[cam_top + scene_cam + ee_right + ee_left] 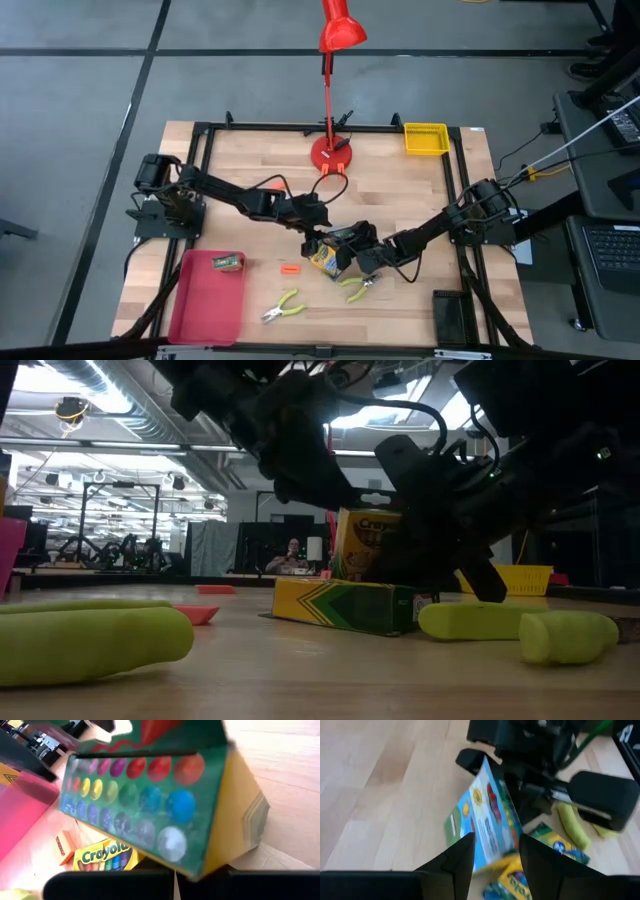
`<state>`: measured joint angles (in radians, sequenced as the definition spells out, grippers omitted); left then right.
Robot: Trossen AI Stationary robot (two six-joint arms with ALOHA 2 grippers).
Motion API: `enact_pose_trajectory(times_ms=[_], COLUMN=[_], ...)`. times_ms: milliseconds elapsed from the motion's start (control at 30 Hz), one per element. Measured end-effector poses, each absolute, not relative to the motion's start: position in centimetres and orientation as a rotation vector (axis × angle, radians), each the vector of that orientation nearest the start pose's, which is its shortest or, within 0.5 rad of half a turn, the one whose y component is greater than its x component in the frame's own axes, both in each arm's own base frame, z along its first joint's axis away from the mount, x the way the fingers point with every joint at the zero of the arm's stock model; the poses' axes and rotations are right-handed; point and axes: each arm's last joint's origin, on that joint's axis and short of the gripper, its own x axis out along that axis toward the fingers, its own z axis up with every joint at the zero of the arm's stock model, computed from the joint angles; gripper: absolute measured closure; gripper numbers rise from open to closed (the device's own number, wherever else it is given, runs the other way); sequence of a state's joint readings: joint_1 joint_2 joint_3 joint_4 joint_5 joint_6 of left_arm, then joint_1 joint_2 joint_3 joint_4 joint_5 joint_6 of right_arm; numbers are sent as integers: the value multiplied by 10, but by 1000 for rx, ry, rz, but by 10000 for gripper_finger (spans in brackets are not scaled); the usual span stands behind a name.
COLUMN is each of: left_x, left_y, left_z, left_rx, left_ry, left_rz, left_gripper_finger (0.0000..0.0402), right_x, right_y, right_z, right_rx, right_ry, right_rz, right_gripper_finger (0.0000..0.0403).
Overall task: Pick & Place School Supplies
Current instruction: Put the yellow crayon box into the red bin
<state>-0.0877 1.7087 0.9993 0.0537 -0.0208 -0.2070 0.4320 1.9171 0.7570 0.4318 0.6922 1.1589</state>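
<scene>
At lower centre of the high view, we have one crayon box [326,257] between both grippers, the left still closing, while another box [228,262] lies on the red tray [205,310]; remaining supplies await placement.

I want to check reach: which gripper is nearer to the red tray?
Left. The left gripper is at the table's middle by the crayon boxes, somewhat closer to the red tray; the right gripper sits just beyond the boxes, farther away.
</scene>
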Motion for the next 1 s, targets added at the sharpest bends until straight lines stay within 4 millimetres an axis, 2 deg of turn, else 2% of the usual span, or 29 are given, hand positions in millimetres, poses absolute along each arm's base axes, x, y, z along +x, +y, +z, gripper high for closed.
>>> enact_pose_trajectory(times_ms=[133,267,567,767,1000], left_x=[357,357,357,356,340], left_y=[-26,-20,-2,19,50], left_z=[193,192,191,196,223], left_rx=[-163,-186,-257,-289,-288], left_ry=[653,652,672,643,588], left_rz=[27,47,55,100,147], left_gripper_finger=[256,279,390,397,398], right_x=[308,308,308,309,305], right_y=[121,121,121,123,132], right_z=[92,92,92,94,107], right_rx=[725,720,719,731,742], right_ry=[382,378,377,357,307], right_rz=[-549,-549,-550,-539,-522], right_gripper_finger=[403,403,403,403,403])
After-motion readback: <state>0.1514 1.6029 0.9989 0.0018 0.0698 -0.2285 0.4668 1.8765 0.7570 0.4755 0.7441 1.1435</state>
